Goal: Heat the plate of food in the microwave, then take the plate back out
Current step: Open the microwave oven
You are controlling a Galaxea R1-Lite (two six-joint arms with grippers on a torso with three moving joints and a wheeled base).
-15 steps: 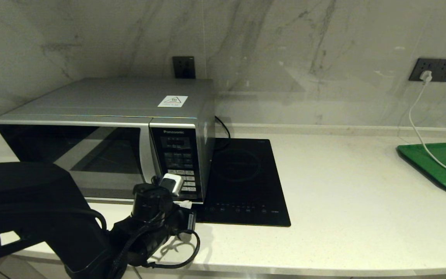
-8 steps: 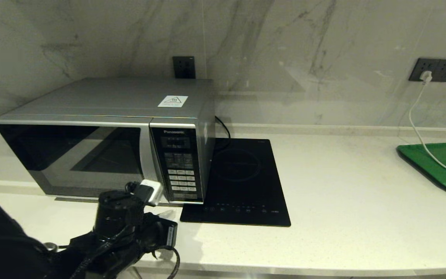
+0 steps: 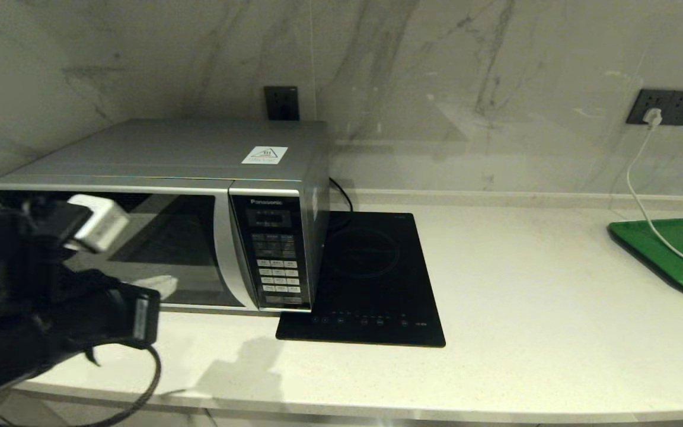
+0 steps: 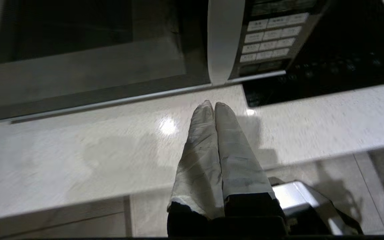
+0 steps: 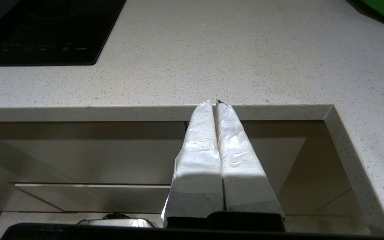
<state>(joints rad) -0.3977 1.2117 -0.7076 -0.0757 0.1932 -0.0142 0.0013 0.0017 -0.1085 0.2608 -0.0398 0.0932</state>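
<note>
The microwave (image 3: 199,172) stands at the back left of the counter with its dark glass door (image 3: 140,237) closed. The plate of food shows in no view. My left arm (image 3: 33,296) hangs at the far left, in front of the door. In the left wrist view my left gripper (image 4: 213,104) is shut and empty above the counter, short of the curved handle strip (image 4: 223,40) and the button panel (image 4: 268,36). My right gripper (image 5: 213,101) is shut and empty, parked higher than the counter, at its front edge.
A flat black induction hob (image 3: 371,279) lies right of the microwave. A green tray (image 3: 673,249) sits at the far right, with a white cable (image 3: 638,196) running onto it from a wall socket (image 3: 664,107). The pale counter (image 3: 525,308) spreads between hob and tray.
My left arm has swung left and upward, away from the button panel, and now hangs before the left part of the door. The microwave stays closed.
</note>
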